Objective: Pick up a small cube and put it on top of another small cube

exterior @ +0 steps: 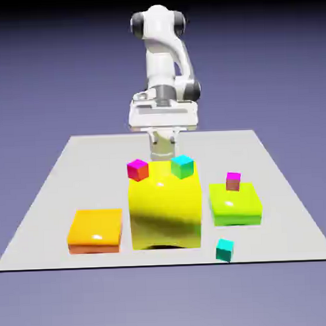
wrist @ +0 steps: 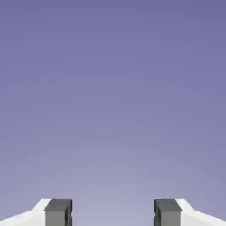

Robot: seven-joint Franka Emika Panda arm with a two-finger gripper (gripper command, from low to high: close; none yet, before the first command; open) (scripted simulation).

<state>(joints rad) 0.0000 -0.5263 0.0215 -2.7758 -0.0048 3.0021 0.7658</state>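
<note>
1. The small cube [exterior: 225, 249], a teal-green body, is seen resting on the bench [exterior: 286, 207] at its near edge, well apart from the gripper [exterior: 162, 152] and toward the exterior view's right of it; nothing touches it.
2. The gripper is shown released: in the hand view its two grey fingertips [wrist: 58, 212] stand wide apart at the bottom edge, and only the plain blue-violet backdrop [wrist: 113, 88] is seen between and beyond them. In the exterior view the gripper is in plain sight behind the tall yellow block [exterior: 164, 212], above the level of that block's top.
3. A cyan cube [exterior: 182, 166] is seen on top of the yellow block, just beside the gripper toward the exterior view's right.
4. A magenta cube [exterior: 137, 170] is seen on the same top, just beside the gripper toward the exterior view's left; the two cubes are apart from one another.
5. A low lime-green block [exterior: 235, 206] lies to the exterior view's right of the gripper; a second magenta cube [exterior: 233, 181] rests on its top.
6. A low orange block [exterior: 95, 231] lies on the bench to the exterior view's left of the gripper, just beside the yellow block.
</note>
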